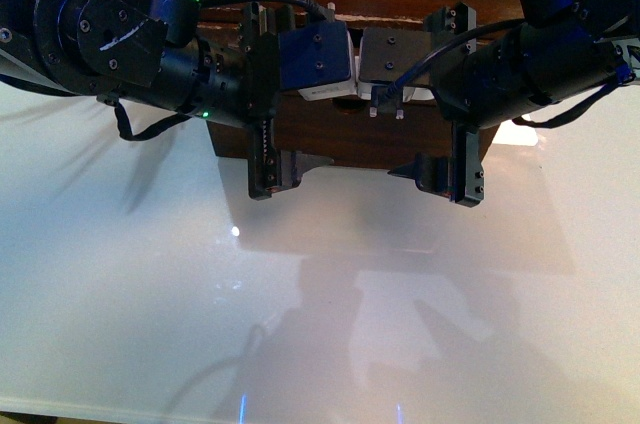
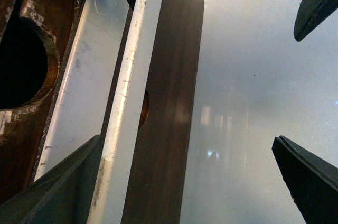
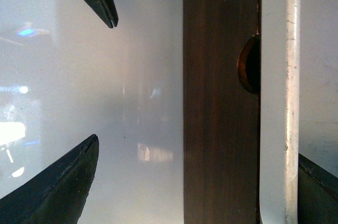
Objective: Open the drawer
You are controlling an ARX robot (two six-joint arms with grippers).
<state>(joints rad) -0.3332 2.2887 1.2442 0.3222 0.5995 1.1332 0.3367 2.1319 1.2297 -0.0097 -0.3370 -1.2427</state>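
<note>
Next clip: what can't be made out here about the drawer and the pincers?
Left wrist view: the frame edge cuts off both ends of the drawer's handle; whether the left pincer touches it is unclear.
Right wrist view: both right pincer fingers are cropped by the edge.
Front view: both arms cover the drawer front; how far out it is cannot be told.

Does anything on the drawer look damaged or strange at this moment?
Only wear. The white bar handle of the drawer has fine scratches, and the wood around the round hole beside it is chipped whitish at the rim. Nothing looks spilled.
</note>
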